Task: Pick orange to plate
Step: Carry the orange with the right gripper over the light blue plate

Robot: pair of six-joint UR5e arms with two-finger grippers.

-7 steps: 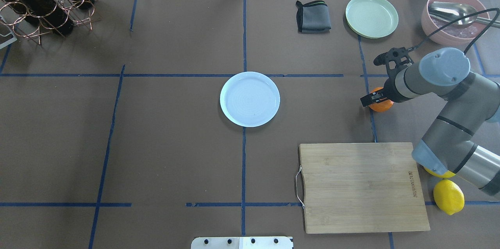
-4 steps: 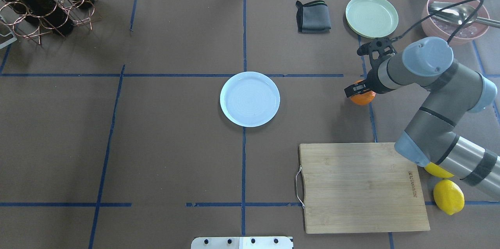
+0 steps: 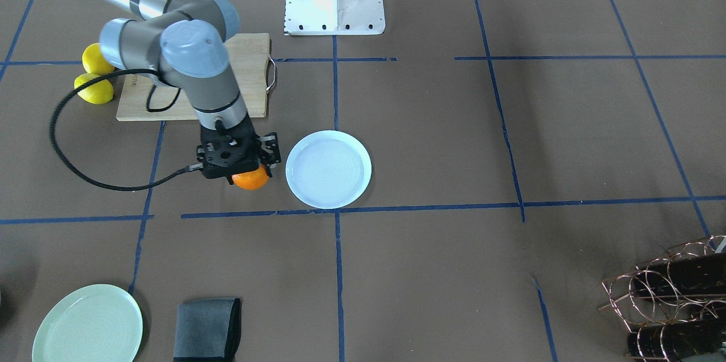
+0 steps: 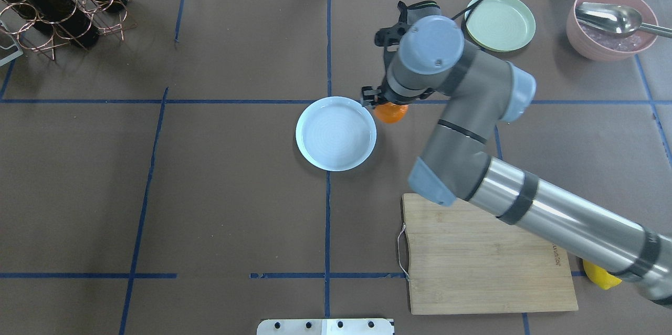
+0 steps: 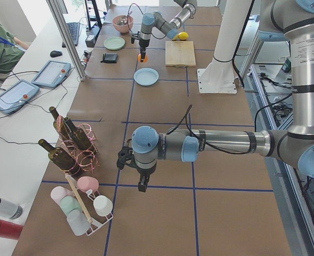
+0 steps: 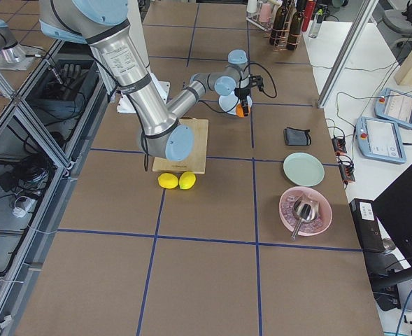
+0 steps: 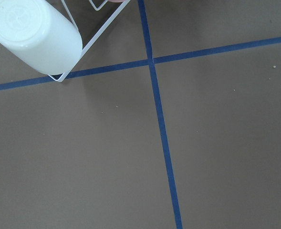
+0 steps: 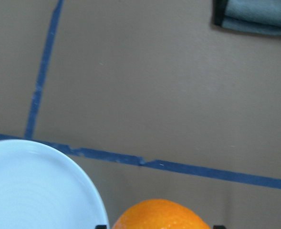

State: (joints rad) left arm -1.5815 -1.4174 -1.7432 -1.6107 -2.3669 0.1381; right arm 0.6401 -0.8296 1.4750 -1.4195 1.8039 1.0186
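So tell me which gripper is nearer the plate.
Right. The right gripper, holding the orange, is just beside the plate; the left gripper is far off, near the cup rack.

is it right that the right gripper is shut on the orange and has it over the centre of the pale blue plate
No. The right gripper is shut on the orange, but the orange is beside the plate, outside its rim, not over the centre. The overhead exterior view shows it.
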